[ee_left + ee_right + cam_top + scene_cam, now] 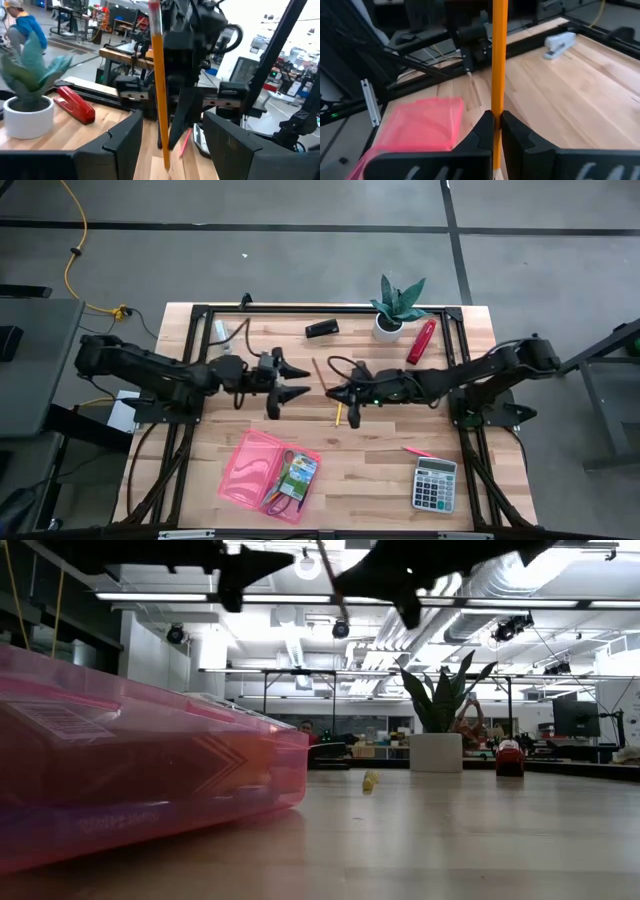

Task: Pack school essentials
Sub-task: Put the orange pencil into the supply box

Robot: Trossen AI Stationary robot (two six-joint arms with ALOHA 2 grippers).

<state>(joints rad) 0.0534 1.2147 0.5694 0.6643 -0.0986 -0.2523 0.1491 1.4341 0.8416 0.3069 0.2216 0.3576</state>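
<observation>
An orange pencil (322, 377) hangs above the table's middle with my right gripper (338, 393) shut on it. My left gripper (298, 380) stands open just left of it, level. Its fingers (125, 142) stop just short of the pencil (159, 75) without touching it. Near the front edge lies an open pink case (255, 465). Inside it are a small green-blue box (298, 471) and scissors (281, 501). A red pencil (418, 451) lies on the wood above the calculator. My right gripper pinches the pencil's shaft (496, 117) between its two fingers, nearer the end that points toward the table's near edge. The fingers come about level from the table's right and lie across the pencil. The pencil is lifted clear of the table (330, 585).
A grey calculator (435, 483) lies at the front right. At the back stand a potted plant (398, 310), a red stapler (421, 341), a black object (321, 328) and a white stapler (560, 41). A black frame (300, 309) edges the table.
</observation>
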